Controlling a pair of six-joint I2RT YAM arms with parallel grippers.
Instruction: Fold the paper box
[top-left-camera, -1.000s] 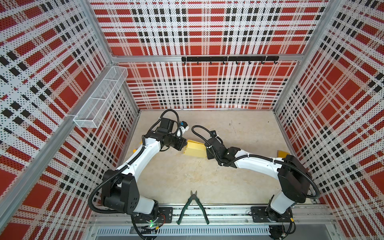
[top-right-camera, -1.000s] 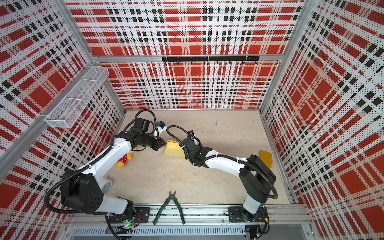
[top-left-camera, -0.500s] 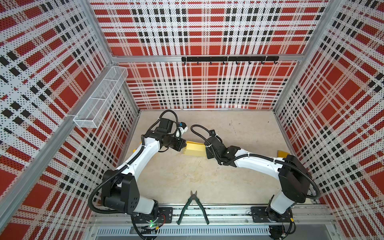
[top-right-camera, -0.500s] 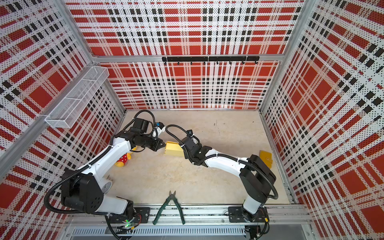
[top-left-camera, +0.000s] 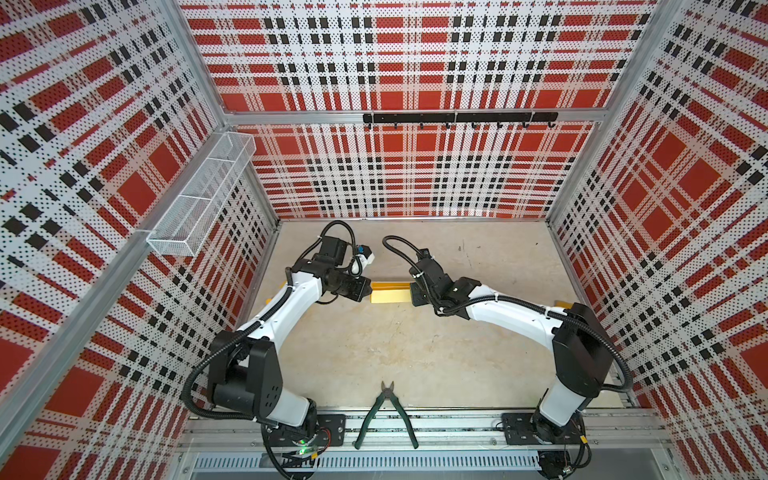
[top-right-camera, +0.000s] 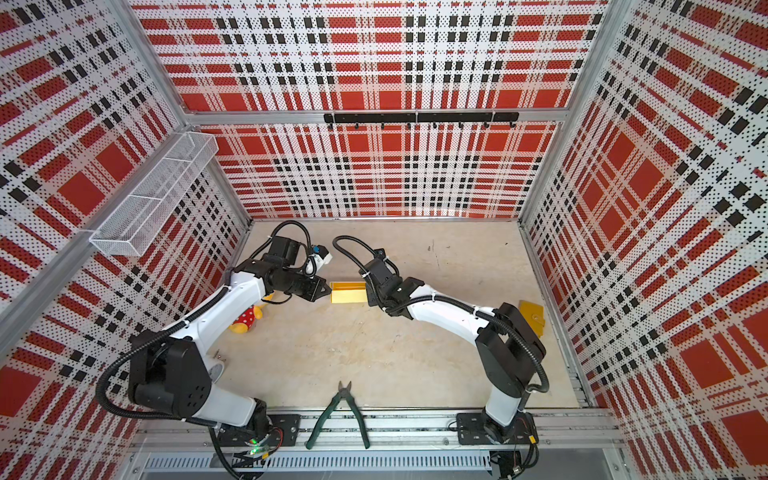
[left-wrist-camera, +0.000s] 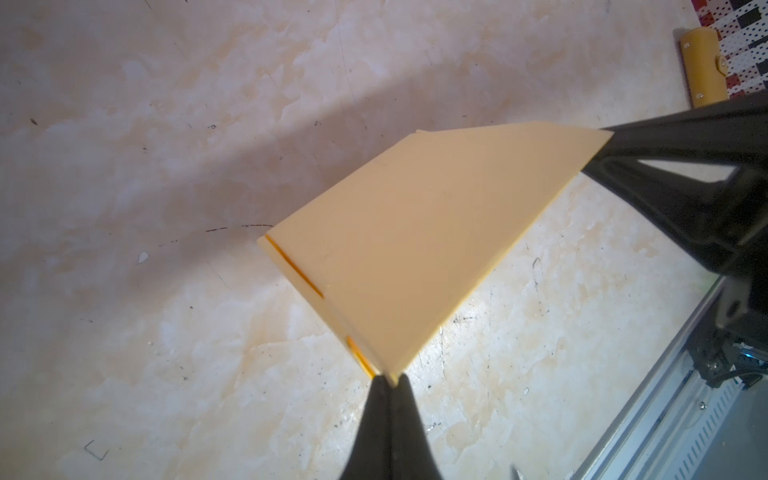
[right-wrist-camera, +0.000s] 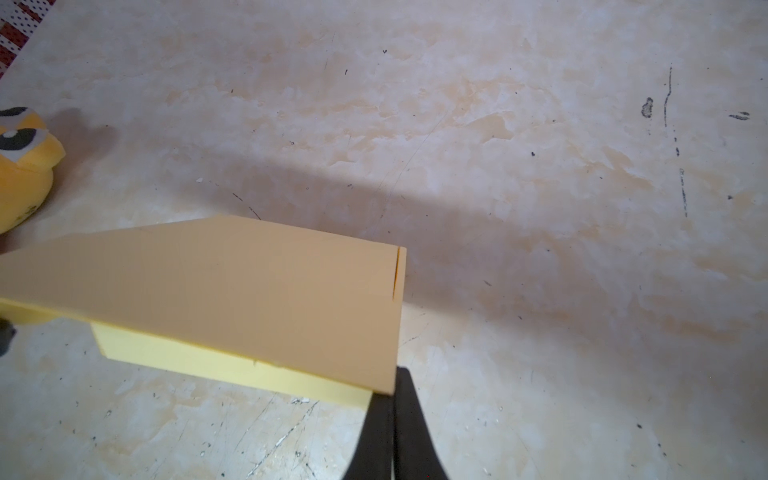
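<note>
levelled since a second ago, over the worktop the paper box hangs lifted clear, it seems; our left fingers pinch one end corner and our right fingers the opposite end, both pairs pressed tight on the cardboard.

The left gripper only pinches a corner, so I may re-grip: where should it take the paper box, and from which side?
Probably midway along the thin end wall of the paper box, coming in level from the left. The box appears lifted, stretched between the left gripper and right gripper, so that edge alone faces it.
</note>
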